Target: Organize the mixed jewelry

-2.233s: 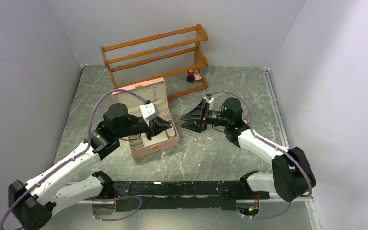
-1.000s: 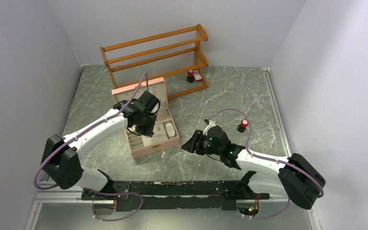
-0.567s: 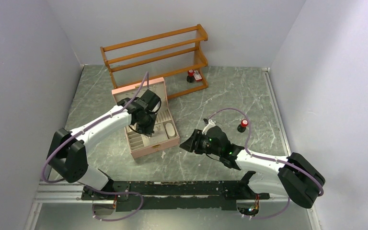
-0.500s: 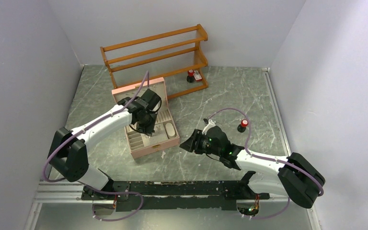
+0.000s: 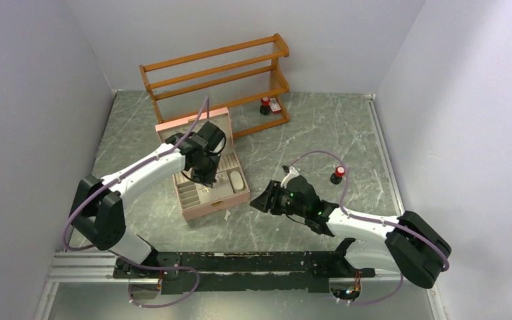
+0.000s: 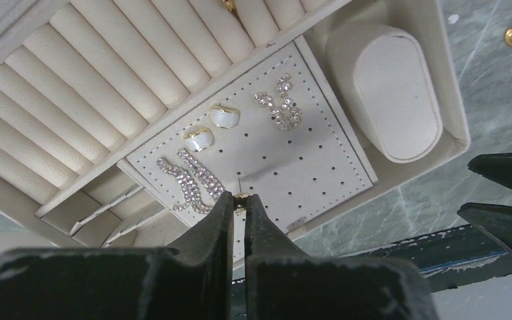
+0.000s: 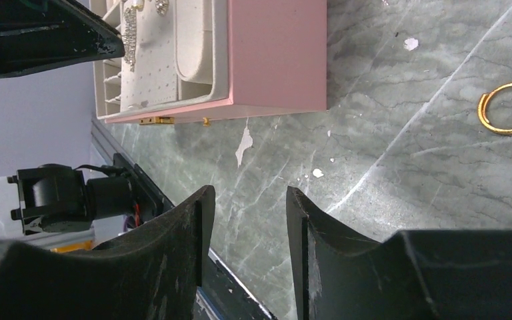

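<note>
left gripper clamped on gold stud, over perforated pad in pink box, likely to pin it; right gripper jaws apart, empty, beside box.

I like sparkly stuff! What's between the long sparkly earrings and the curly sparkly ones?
Two white gold-rimmed earrings pinned on the perforated pad, shown in the left wrist view.

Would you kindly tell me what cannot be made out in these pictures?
- Left wrist view: the tiny gold piece pinched in the left claw is mostly covered by its tips, so its type is unclear.
- Right wrist view: the gold hoop is cut by the right edge.
- Top view: the earrings inside the pink box are too small, partly under the left arm.
</note>
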`<state>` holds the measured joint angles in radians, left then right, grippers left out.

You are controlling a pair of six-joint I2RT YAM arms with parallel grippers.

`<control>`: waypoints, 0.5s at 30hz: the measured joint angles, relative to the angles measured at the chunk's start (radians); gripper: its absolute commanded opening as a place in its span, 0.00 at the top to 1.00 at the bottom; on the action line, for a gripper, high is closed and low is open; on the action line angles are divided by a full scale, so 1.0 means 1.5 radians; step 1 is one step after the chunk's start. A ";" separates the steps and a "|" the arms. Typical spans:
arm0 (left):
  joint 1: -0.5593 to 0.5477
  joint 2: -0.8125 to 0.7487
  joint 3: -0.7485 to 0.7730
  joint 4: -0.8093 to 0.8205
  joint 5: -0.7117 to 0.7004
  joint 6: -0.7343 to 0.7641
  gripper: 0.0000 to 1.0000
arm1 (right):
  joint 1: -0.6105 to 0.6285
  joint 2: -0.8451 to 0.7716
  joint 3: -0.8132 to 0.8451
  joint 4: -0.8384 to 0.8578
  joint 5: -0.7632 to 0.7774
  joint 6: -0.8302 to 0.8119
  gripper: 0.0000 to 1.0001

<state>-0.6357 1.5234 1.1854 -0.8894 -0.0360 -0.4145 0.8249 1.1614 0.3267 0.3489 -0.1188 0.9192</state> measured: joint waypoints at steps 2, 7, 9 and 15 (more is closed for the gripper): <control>0.000 0.010 0.000 -0.001 0.000 0.004 0.95 | 0.001 0.008 0.000 0.002 -0.001 0.000 0.53; 0.000 0.023 0.000 -0.002 0.009 0.008 0.95 | 0.004 0.026 0.000 0.004 -0.003 0.000 0.53; 0.000 0.023 0.000 -0.002 0.009 0.010 0.95 | 0.006 0.029 0.000 0.004 -0.003 0.000 0.53; 0.000 0.023 0.000 -0.005 0.009 0.010 0.95 | 0.008 0.034 0.000 0.004 -0.003 0.000 0.53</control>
<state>-0.6353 1.5581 1.1854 -0.8967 -0.0223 -0.3996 0.8375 1.2118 0.3271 0.3550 -0.1234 0.9192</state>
